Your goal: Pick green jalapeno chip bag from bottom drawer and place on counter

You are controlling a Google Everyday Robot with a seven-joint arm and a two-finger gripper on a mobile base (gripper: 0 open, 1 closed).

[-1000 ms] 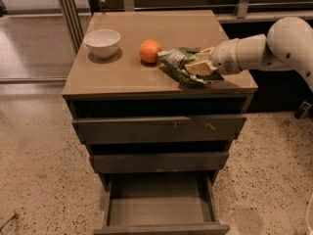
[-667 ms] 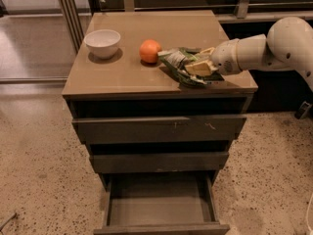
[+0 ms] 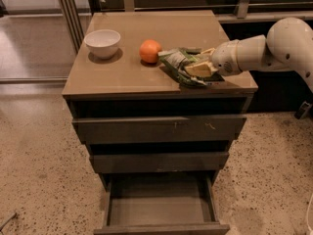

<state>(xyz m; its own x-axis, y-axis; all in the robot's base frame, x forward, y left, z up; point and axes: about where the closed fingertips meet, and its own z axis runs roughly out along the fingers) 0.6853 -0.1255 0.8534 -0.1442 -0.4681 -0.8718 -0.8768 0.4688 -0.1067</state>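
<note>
The green jalapeno chip bag (image 3: 175, 62) lies on the tabletop (image 3: 146, 80) near its front right edge, above the pulled-open bottom drawer (image 3: 161, 210), being released by the tool (image 3: 198, 62), with a white bowl (image 3: 102, 42) and an orange fruit (image 3: 149, 51) to its left

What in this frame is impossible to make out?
Camera view: green jalapeno chip bag, right part covered by the gripper over it at the right front of the counter; print unreadable.
Camera view: bottom drawer, front panel cut by the lower edge.
Camera view: two upper drawers, insides lost in shadow.
Camera view: arm, cut off at the right edge.
</note>
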